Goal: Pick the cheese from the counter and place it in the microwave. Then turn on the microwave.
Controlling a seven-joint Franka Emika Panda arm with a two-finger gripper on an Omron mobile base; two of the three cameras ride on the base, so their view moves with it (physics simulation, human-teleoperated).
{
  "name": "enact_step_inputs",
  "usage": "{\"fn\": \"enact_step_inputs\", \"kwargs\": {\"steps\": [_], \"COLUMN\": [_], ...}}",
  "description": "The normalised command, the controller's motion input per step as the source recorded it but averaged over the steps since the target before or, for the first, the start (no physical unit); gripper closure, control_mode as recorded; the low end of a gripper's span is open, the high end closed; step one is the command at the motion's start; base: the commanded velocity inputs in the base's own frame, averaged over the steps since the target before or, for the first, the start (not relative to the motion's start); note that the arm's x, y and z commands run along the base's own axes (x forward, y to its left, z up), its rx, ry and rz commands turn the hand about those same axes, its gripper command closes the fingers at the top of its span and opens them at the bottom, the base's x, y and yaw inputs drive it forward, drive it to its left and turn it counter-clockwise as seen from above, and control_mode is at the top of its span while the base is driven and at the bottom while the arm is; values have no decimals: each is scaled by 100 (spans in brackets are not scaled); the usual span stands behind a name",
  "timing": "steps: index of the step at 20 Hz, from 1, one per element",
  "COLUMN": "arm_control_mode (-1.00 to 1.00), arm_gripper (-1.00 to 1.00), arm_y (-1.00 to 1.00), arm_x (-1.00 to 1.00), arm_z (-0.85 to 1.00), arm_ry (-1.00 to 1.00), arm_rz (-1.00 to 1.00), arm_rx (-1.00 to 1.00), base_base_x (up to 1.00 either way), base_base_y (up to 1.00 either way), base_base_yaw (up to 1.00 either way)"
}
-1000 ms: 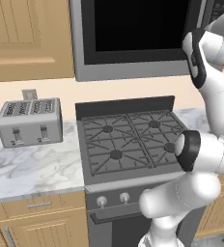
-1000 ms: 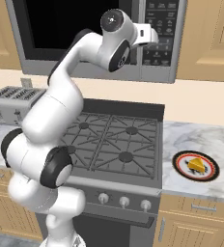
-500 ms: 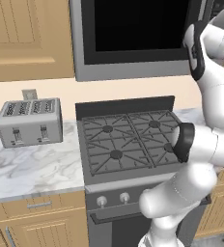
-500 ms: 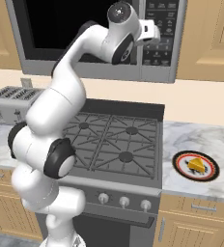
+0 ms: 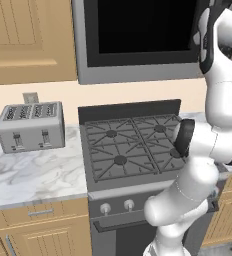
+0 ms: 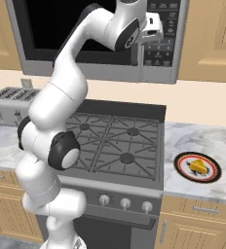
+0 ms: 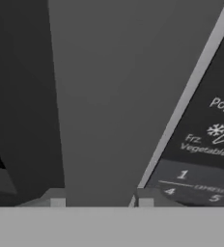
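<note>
Cheese (image 6: pixel 198 166) sits on a round red-rimmed plate (image 6: pixel 184 173) on the marble counter (image 6: pixel 202 141) right of the gas stove (image 6: pixel 116 146), well apart from the gripper (image 6: pixel 153 28). The wedge looks small, light and fairly firm; its flat side faces seem the best hold, though the plate rim may crowd low fingers. The gripper is raised at the microwave (image 6: pixel 156 72), close to the door's right edge beside the button panel (image 7: pixel 201 144); its fingertips (image 7: pixel 57 201) stand moderately apart, holding nothing. Open room above the stove looks ample for a descent.
</note>
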Motion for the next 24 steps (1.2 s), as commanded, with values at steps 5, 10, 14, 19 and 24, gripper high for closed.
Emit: {"fn": "enact_step_inputs", "kwargs": {"steps": [5,10,14,19,24], "arm_control_mode": [-100,-100,-100,-100,-100], "arm_gripper": [100,100,100,100,100], "arm_y": [0,0,0,4,21], "arm_x": [-87,-100,-100,-100,-100], "arm_z": [-10,-15,-16,-16,-19], "arm_ry": [-17,-26,-33,-32,-26], "arm_rz": [0,0,1,1,2], "arm_rx": [0,0,0,-2,-5], "base_base_x": [0,0,0,0,0], "base_base_y": [0,0,0,0,0], "base_base_yaw": [0,0,0,0,0]}}
